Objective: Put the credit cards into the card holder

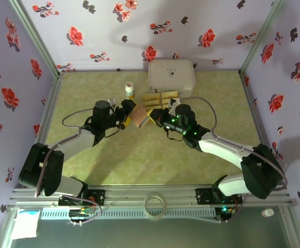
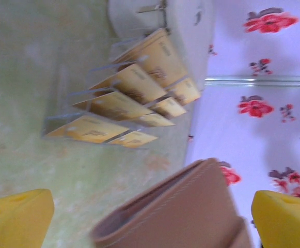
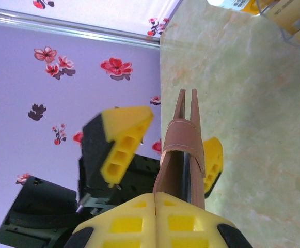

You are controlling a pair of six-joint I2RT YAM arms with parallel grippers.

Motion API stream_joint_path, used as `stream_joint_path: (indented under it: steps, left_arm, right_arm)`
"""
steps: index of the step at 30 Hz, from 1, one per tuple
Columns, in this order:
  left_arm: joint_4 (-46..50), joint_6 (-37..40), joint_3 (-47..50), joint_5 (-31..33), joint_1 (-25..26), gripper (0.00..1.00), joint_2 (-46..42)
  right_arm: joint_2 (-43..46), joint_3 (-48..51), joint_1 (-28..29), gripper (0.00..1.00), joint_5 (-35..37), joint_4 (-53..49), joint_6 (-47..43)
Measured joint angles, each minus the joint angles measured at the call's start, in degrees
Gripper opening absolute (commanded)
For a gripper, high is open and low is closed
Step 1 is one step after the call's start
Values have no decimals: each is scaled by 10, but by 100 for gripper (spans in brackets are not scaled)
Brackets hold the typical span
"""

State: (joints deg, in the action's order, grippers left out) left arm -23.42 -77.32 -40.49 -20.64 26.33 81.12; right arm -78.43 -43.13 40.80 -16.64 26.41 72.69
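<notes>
Top external: card holder (image 1: 139, 117) sits mid-table, lifted off the green table (image 1: 139, 160) and stood on edge between the two claws. Right gripper (image 1: 154, 118) is at its 3 o'clock, clamped shut on the holder's lower end. In the right wrist view, the yellow fingers (image 3: 139, 217) are pressed together and the tan holder (image 3: 183, 150) rises from them, its two leaves slightly apart at the top. Left gripper (image 1: 128, 114) is at the holder's 9 o'clock, jaws spread wide. Its yellow fingers (image 2: 15, 219) stand on either side of the holder (image 2: 186, 212); can't tell if they touch it. Credit cards (image 1: 160, 99) are at 1 o'clock from the holder, standing slanted in rows in a clear rack (image 2: 62, 103), gold faces up. White box (image 1: 171, 77) is just behind the rack, farther out at 1 o'clock, against the back wall. Small bottle (image 1: 130, 91) is at 11 o'clock, beside the rack's left end. Tape roll (image 1: 153, 203) is at 6 o'clock on the near rail, well apart.
</notes>
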Motion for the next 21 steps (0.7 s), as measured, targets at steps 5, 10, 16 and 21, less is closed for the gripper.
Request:
stream_joint_path:
  steps: [5, 10, 16, 21]
  left_arm:
    - [-63, -37, 6, 0, 0, 71, 9]
    - [-113, -56, 21, 0, 0, 64, 13]
    - [-127, -57, 24, 0, 0, 64, 14]
    - [-126, -57, 24, 0, 0, 60, 14]
  right_arm:
    - [-19, 0, 12, 0, 4, 19, 9]
    - [-21, 12, 13, 0, 16, 42, 15]
    - [-21, 37, 13, 0, 30, 51, 15]
    - [-21, 47, 13, 0, 41, 52, 15]
